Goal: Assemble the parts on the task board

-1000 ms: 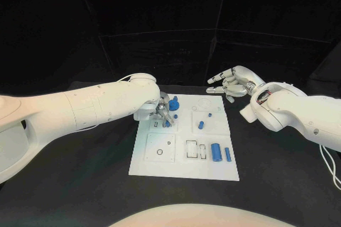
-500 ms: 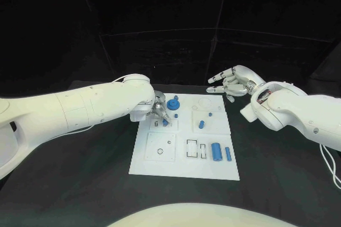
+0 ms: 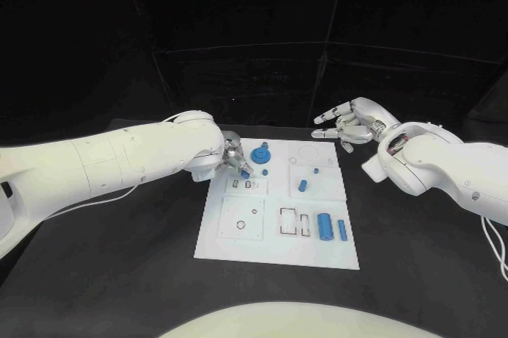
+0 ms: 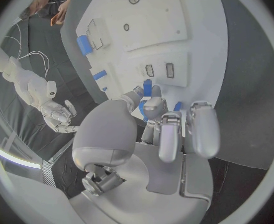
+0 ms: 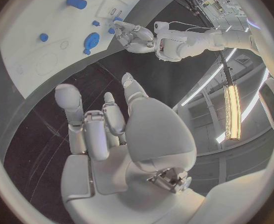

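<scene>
1. Over the far left part of the white rectangular task board [image 3: 277,206], the silver many-fingered left hand [image 3: 235,160] pinches a small blue peg-like part [image 4: 146,88] between its fingertips, above two small rectangular slots [image 4: 158,70] in the board.
2. Just beside that hand, toward the board's far edge, a round blue disc-shaped part with a knob [image 3: 261,157] sits on the board.
3. Further toward the middle, a short blue cylinder part [image 3: 303,184] lies on a raised white square, with a tiny blue stud [image 3: 314,170] near it.
4. Nearer the robot, on the board's right side, a thick blue cylinder part [image 3: 324,225] and a thinner blue pin part [image 3: 342,230] lie side by side, next to outlined rectangular recesses [image 3: 288,220].
5. Off the board's far right corner, the silver many-fingered right hand [image 3: 350,122] hangs above the black table [image 3: 127,264], holding nothing, fingers apart and loosely curved.
</scene>
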